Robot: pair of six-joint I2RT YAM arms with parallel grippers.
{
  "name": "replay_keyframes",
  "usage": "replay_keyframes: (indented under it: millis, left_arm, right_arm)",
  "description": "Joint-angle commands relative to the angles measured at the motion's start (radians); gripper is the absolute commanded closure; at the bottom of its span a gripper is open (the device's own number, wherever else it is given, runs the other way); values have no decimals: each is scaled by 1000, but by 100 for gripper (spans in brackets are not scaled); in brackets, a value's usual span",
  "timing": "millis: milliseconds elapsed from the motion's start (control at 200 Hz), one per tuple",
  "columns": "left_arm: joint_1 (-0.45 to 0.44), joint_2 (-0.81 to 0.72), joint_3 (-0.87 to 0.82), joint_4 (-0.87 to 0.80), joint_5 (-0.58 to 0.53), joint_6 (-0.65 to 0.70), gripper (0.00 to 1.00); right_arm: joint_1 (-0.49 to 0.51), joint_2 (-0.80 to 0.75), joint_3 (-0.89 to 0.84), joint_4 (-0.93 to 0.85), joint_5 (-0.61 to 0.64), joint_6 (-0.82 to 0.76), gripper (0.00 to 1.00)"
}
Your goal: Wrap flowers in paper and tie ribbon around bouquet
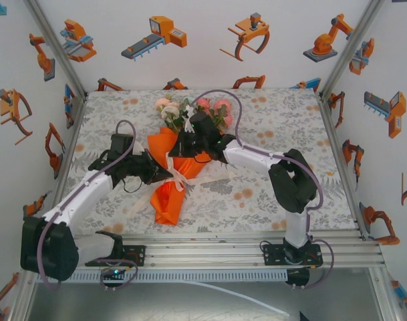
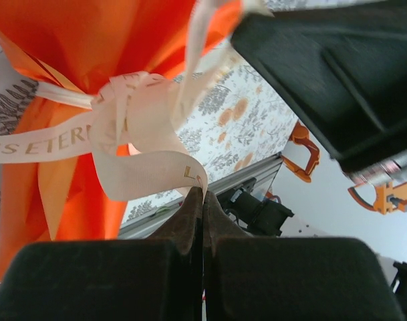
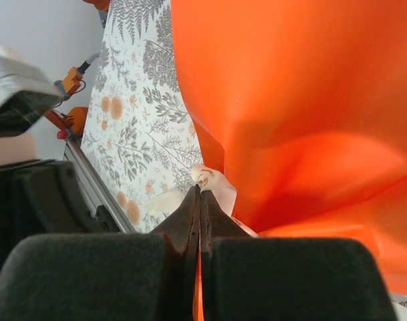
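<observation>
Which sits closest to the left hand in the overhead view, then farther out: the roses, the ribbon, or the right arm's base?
1. ribbon: right at the tips of the left hand, mid-table.
2. roses: toward the back.
3. right arm's base: front right edge.

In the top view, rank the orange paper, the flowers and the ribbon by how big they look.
Largest: paper.
Then flowers, a smaller cluster at its wide end.
Smallest: ribbon, a thin band around its waist.

Overhead; 2 wrist close-ups share bouquet (image 1: 168, 199)
</observation>
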Motion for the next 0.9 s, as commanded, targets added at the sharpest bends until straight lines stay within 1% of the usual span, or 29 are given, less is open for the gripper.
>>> replay_keyframes:
  millis: [0, 95, 220, 360, 486, 541, 586, 676, 731, 776, 836, 891]
  left_arm:
    - [-5, 58, 36, 36, -5, 14, 100]
    - [-7, 100, 46, 28, -69, 50, 100]
    - [-5, 163, 59, 76, -74, 58, 100]
    - [-3, 200, 64, 93, -108, 45, 100]
    - [3, 218, 58, 119, -117, 34, 100]
    - [5, 226, 59, 118, -126, 32, 100]
    - [8, 232, 59, 119, -129, 32, 100]
    - [15, 238, 54, 127, -124, 30, 100]
    - [17, 239, 52, 129, -119, 29, 100]
    - [22, 236, 52, 127, -121, 30, 100]
    - [28, 233, 50, 124, -123, 32, 100]
    - [33, 228, 49, 122, -122, 33, 100]
  right_arm:
    - [9, 11, 48, -2, 9, 17, 100]
    - [9, 10, 54, -13, 0, 18, 100]
    - [9, -12, 57, -58, 15, -1, 77]
    - [9, -75, 30, -141, 60, -58, 65]
    - [9, -156, -42, -179, 105, -87, 56]
    - [12, -189, -78, -187, 123, -92, 54]
    - [20, -215, -107, -192, 140, -99, 55]
    - [71, -246, -146, -196, 176, -132, 63]
    - [105, -240, -142, -221, 197, -144, 65]
    - [127, -228, -132, -249, 220, -146, 64]
    - [149, -206, -128, -260, 255, -160, 60]
    - [165, -175, -109, -291, 311, -195, 56]
